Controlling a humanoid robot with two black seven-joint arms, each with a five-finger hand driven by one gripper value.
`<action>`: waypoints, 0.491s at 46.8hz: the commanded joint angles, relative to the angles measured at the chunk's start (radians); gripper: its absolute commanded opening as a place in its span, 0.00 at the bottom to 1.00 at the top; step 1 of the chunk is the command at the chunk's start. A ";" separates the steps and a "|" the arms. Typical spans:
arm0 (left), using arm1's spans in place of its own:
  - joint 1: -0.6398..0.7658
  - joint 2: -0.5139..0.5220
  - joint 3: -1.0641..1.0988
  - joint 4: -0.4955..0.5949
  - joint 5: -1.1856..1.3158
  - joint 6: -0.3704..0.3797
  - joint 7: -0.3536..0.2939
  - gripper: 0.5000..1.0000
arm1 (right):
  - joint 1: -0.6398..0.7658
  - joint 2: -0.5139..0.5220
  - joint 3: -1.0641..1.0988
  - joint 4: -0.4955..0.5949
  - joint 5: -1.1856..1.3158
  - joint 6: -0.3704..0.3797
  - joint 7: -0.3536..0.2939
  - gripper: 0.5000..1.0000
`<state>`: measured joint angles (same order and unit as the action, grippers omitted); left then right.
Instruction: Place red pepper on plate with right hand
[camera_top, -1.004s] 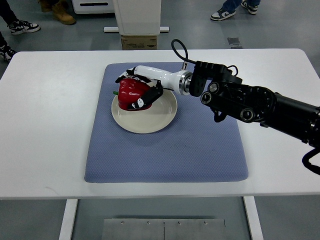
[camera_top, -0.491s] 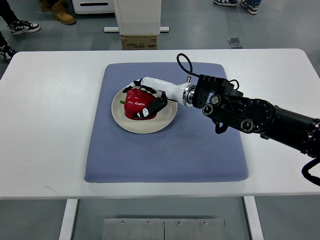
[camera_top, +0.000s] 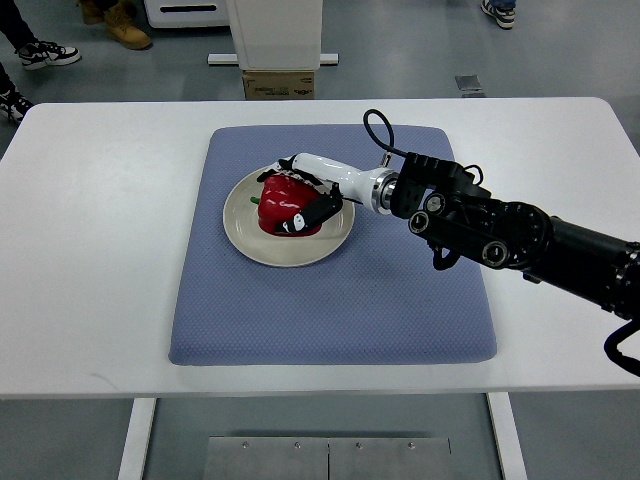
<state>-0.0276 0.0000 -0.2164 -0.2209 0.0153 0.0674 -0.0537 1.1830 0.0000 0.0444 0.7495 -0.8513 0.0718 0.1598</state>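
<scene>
- While the right hand (camera_top: 300, 195) reaches in from the 3 o'clock edge, its fingers (camera_top: 318, 210) are curled around the red pepper (camera_top: 282, 202), one dark-tipped finger across the near side and the white palm wrapping the far side.
- That pepper sits on the cream plate (camera_top: 250, 240), roughly in the middle, maybe a touch toward 12 o'clock. Looks like it's resting on the plate surface, but the hand covers enough that I can't swear it's fully down.
- Plate is on the blue-grey mat (camera_top: 330, 300), in its upper-left part, toward 11 o'clock from the mat's centre.
- Mat lies in the middle of the white table (camera_top: 100, 250).
- Right arm (camera_top: 520, 235) is black and chunky, stretching across the mat's 2 o'clock corner, with a black cable (camera_top: 378, 130) looping up near the wrist.
- Past the table at 12 o'clock there's a cardboard box (camera_top: 279, 85) on the floor under a white stand (camera_top: 274, 30), plus some shoes (camera_top: 120, 25) at the top corners.
</scene>
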 joint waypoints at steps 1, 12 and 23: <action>0.000 0.000 0.000 0.000 0.000 0.000 0.000 1.00 | -0.010 0.000 0.000 -0.001 0.002 -0.012 0.000 0.66; 0.000 0.000 0.000 0.000 0.000 0.000 0.000 1.00 | -0.019 0.000 0.000 0.001 0.003 -0.035 0.000 0.99; 0.000 0.000 0.000 0.000 0.000 0.000 0.000 1.00 | -0.008 0.000 0.003 0.002 0.011 -0.035 -0.016 1.00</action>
<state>-0.0276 0.0000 -0.2163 -0.2209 0.0153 0.0677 -0.0537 1.1722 0.0000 0.0459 0.7501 -0.8425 0.0368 0.1460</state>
